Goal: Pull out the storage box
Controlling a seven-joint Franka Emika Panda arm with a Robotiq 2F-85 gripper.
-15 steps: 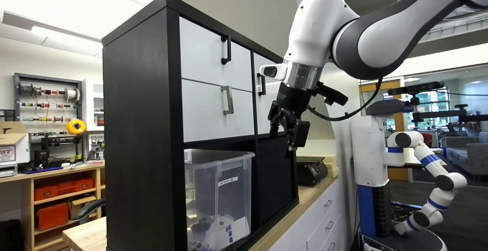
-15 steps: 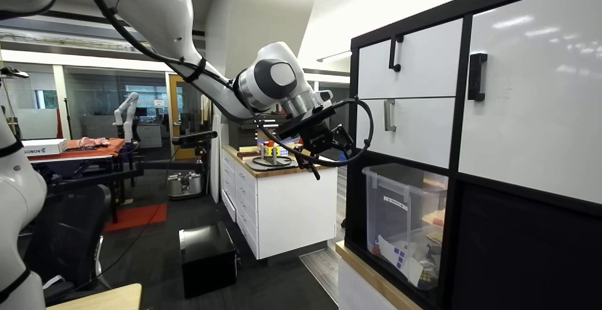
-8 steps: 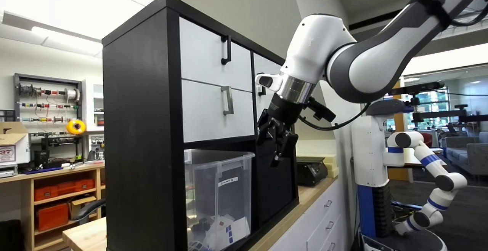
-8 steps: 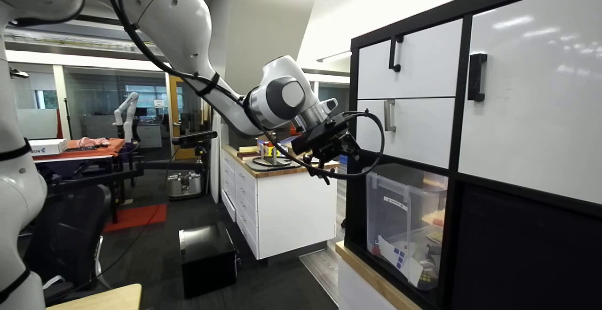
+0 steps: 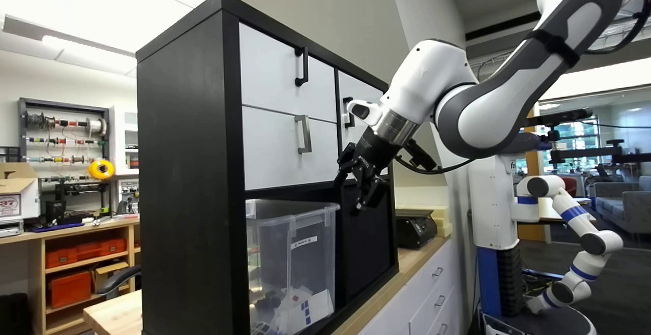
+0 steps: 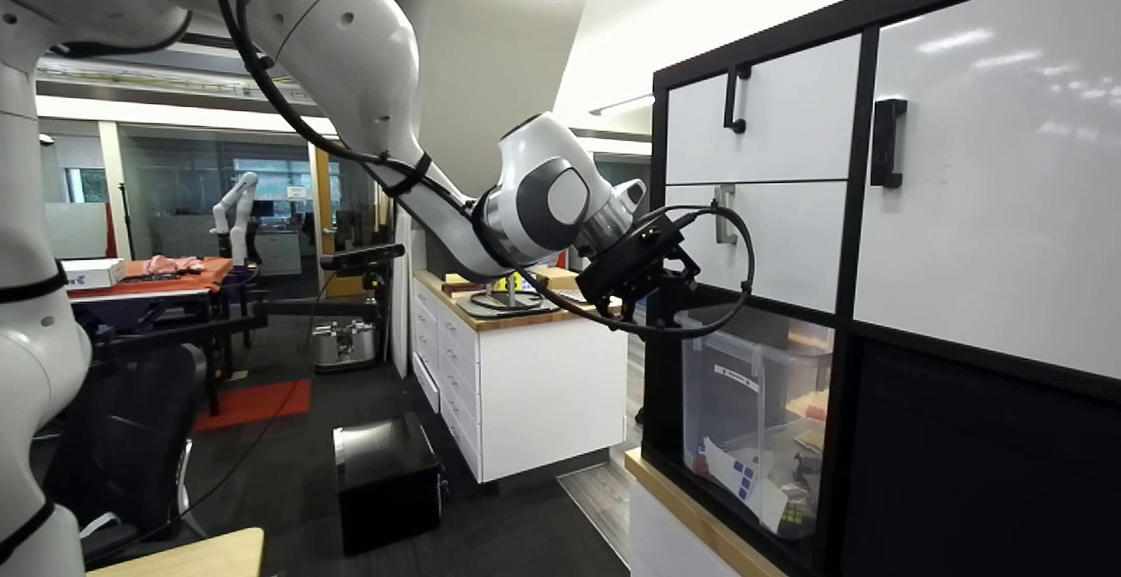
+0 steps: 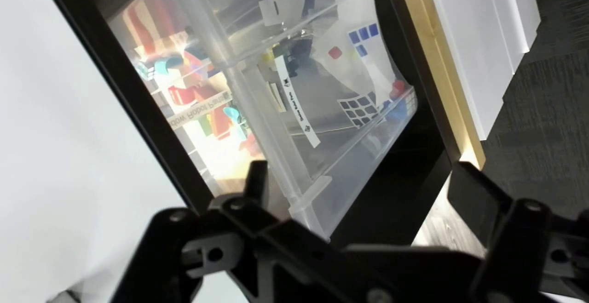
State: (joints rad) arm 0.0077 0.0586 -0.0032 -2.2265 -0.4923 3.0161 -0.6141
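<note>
box [image 5: 313, 259], within its cubby [image 5: 285, 189], beyond and mostly below the fingers [image 7: 474, 199], apart from them. fingers parted, spread wide. label [image 7: 296, 103] on the box's front, facing the fingers.

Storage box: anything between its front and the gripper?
Nothing visible: the wrist view shows no object between the gripper and the storage box. In an exterior view, the shelf board sits above it with a gap.
</note>
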